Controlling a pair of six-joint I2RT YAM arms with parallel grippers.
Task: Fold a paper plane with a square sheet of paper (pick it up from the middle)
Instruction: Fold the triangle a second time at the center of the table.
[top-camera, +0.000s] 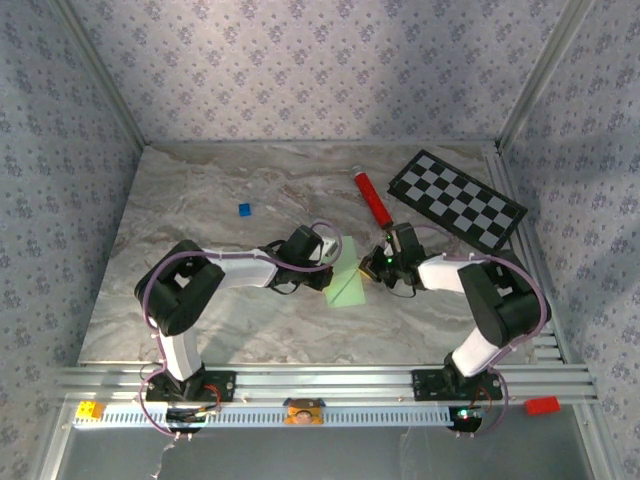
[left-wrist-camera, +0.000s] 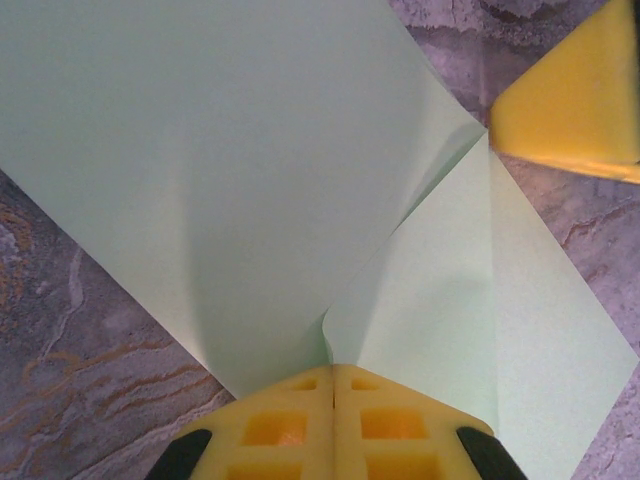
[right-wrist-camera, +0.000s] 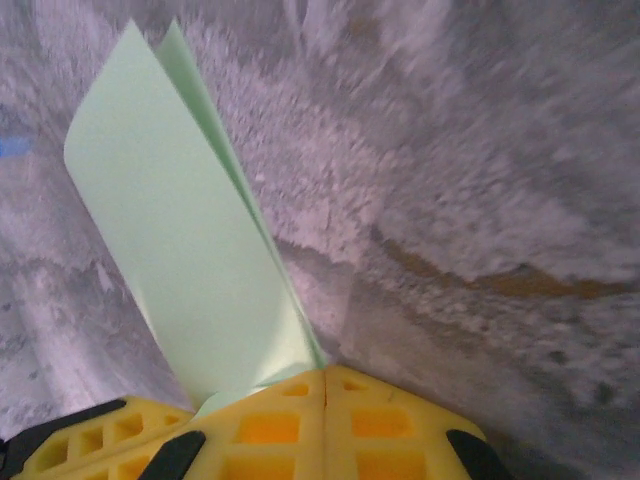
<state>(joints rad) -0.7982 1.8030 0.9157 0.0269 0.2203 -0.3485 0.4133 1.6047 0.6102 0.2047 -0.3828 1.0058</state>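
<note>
The square sheet of paper (top-camera: 346, 276), pale green and partly folded, lies mid-table between my two grippers. My left gripper (top-camera: 333, 264) meets it from the left. In the left wrist view its yellow fingers (left-wrist-camera: 290, 420) are shut, with the sheet (left-wrist-camera: 230, 170) pinched in the seam between them where two flaps meet. From the right comes my right gripper (top-camera: 371, 266). Its yellow fingers (right-wrist-camera: 380, 420) are also shut, on the sheet's (right-wrist-camera: 180, 230) doubled edge, which stands up off the marble. The paper plane is still in the making.
A red tube (top-camera: 372, 197) and a black-and-white checkerboard (top-camera: 457, 199) lie at the back right. A tiny blue square (top-camera: 244, 209) sits at the back left. Patterned walls enclose the table (top-camera: 200, 320). A red block (top-camera: 541, 404) sits on the near rail.
</note>
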